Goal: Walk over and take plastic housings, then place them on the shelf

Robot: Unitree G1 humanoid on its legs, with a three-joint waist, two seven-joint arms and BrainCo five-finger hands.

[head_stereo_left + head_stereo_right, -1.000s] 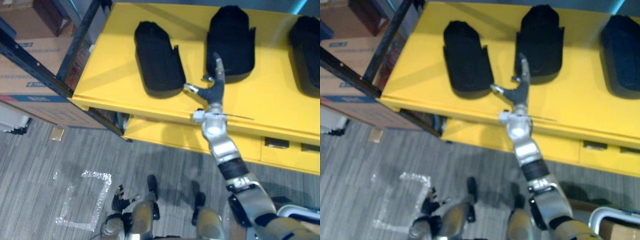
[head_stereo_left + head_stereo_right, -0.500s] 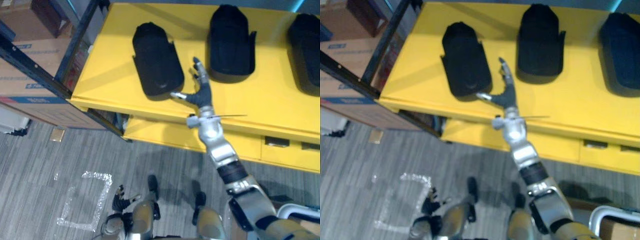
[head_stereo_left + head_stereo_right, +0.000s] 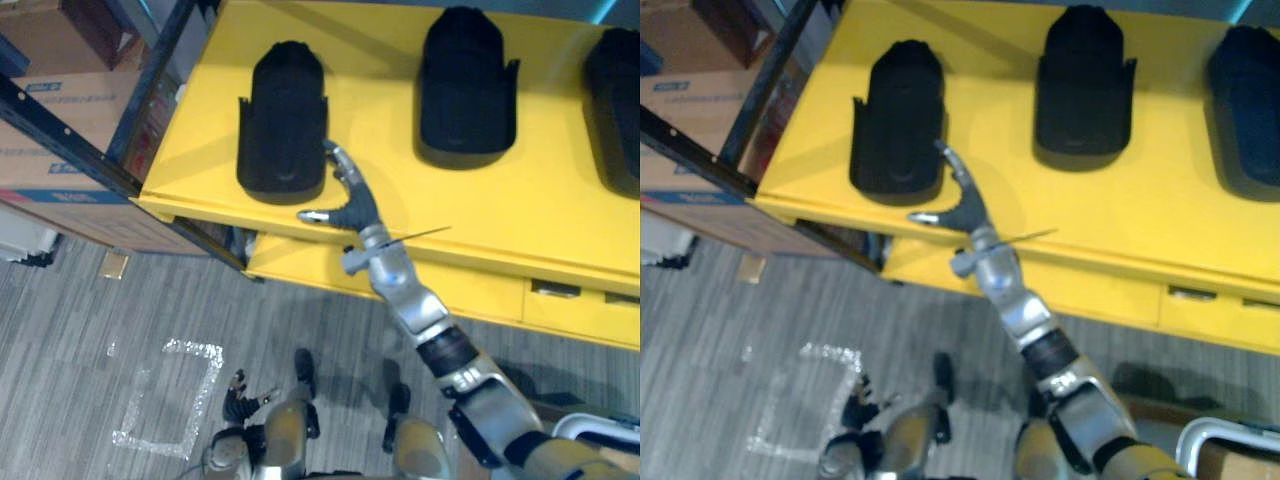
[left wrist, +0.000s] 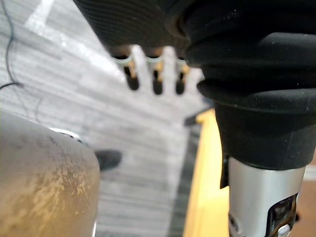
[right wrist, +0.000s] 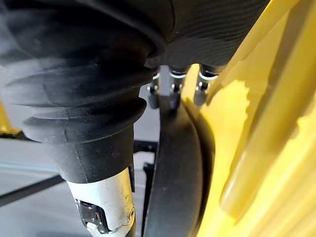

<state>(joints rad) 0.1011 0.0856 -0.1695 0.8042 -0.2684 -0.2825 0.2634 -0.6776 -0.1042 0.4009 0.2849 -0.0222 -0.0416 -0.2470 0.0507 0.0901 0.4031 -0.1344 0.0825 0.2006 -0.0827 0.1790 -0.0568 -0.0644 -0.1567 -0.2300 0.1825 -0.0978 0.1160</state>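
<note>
On shelf (image 3: pixel 400 205), right hand (image 3: pixel 350 207), housing (image 3: pixel 283 120) shifted left

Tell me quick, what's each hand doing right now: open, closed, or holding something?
Left hand: open, relaxed, holding nothing.
Right hand: open, slightly curved fingers against the side of the leftmost plastic housing, not gripping it.

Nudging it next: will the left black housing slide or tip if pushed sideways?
Likely slides, not tips: the left housing lies flat on the yellow shelf. Probably stiff: a moulded shell, undented where the right hand touches its side.
</note>
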